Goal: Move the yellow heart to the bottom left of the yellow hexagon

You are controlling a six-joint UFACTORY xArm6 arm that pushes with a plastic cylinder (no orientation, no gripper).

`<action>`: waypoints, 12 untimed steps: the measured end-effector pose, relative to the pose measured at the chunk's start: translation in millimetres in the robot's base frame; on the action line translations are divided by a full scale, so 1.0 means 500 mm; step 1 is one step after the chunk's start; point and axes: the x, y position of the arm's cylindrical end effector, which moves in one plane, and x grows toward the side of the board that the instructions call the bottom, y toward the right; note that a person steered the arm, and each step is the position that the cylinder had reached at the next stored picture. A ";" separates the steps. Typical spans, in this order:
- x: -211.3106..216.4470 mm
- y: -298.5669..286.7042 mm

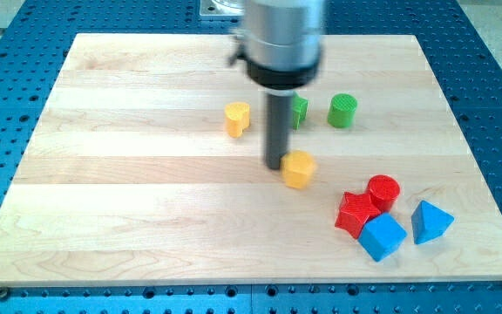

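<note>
Tip [274, 166] touches yellow hexagon [299, 169] at its 9 o'clock, yellow heart [237, 119] apart at 11, likely passing through to reposition; no hand fitted, state untellable.

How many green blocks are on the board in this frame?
2. A green cylinder stands right of the rod near the view's top; another green block sits beside it to the left, partly hidden behind the rod, shape unclear. The rod could hide more.

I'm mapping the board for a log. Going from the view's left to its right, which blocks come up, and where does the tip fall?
Yellow heart → my tip → yellow hexagon → green cylinder → red star → blue cube → blue triangle. The rod-hidden green block and red cylinder overlap others, so they're omitted.
</note>
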 end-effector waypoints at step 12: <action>0.077 -0.203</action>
